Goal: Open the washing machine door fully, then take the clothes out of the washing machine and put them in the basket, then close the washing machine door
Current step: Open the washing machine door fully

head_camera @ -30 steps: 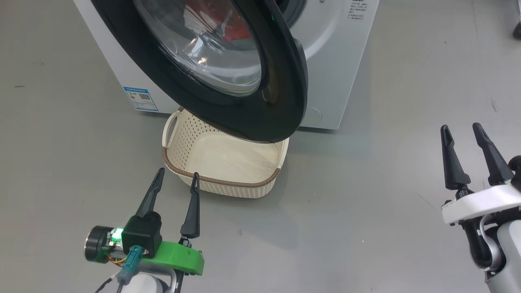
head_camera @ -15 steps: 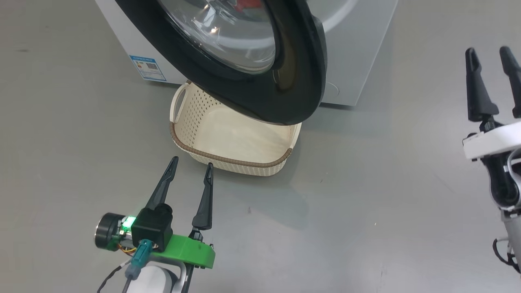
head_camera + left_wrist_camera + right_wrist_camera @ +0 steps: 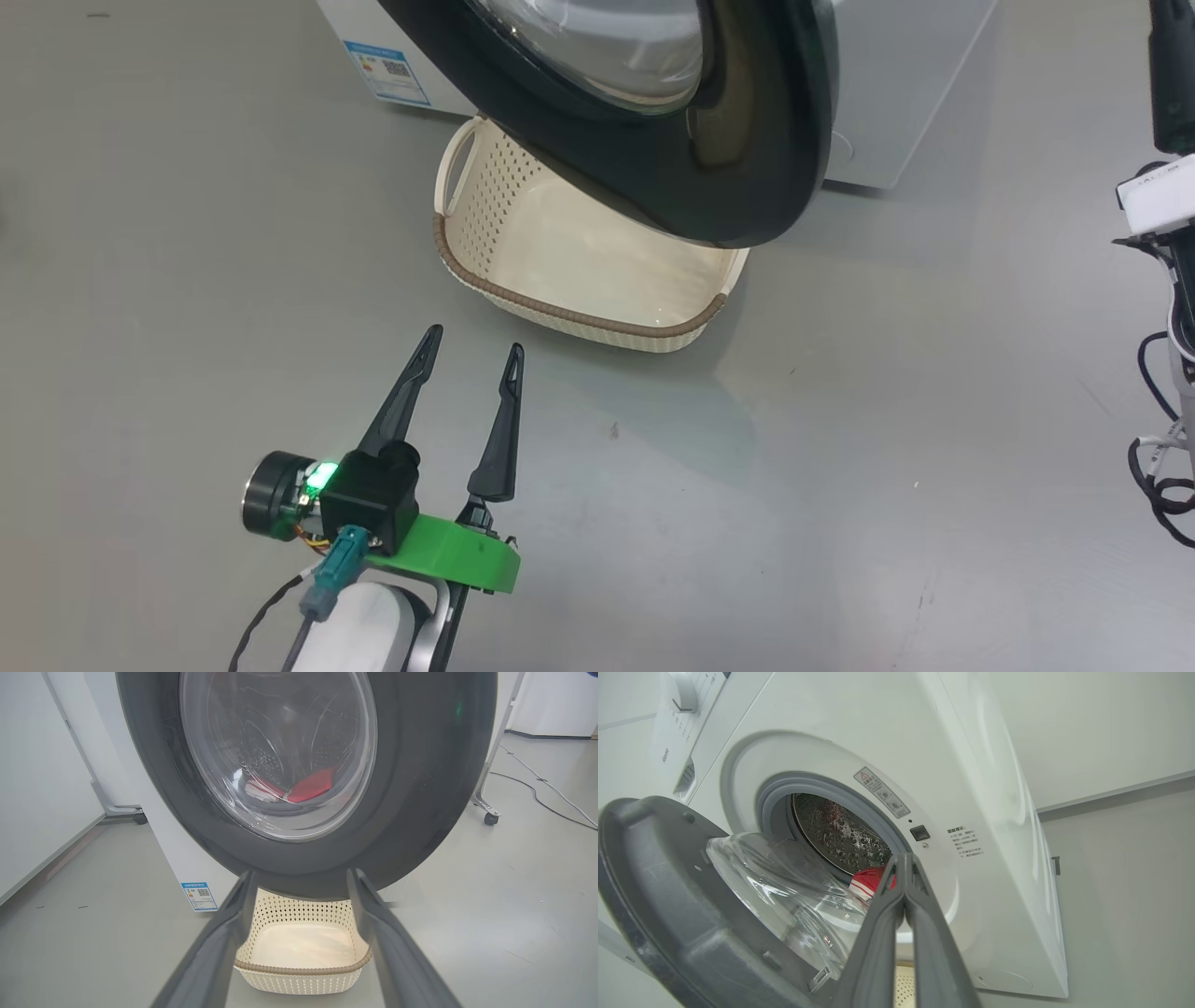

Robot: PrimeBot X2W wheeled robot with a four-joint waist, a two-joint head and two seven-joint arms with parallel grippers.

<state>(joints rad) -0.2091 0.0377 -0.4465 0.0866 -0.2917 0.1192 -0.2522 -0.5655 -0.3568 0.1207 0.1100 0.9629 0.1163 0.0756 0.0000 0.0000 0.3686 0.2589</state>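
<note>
The washing machine door, black-rimmed with a clear glass bowl, stands partly open over the far side of the cream basket, which lies empty on the floor. Behind them is the white washing machine. My left gripper is open and empty, just short of the basket's near rim. In the left wrist view its fingers frame the basket below the door, with red clothes seen through the glass. My right gripper is shut on nothing, pointing at the drum mouth where the clothes lie.
A blue energy label marks the washer's lower corner. Black cables hang by my right arm. Wheeled stand legs and a floor cable lie beside the machine. Grey floor spreads around the basket.
The head camera has turned, shifting the scene up and right. My right gripper rose toward the washer opening and closed its fingers. The left gripper stays open near the basket.
</note>
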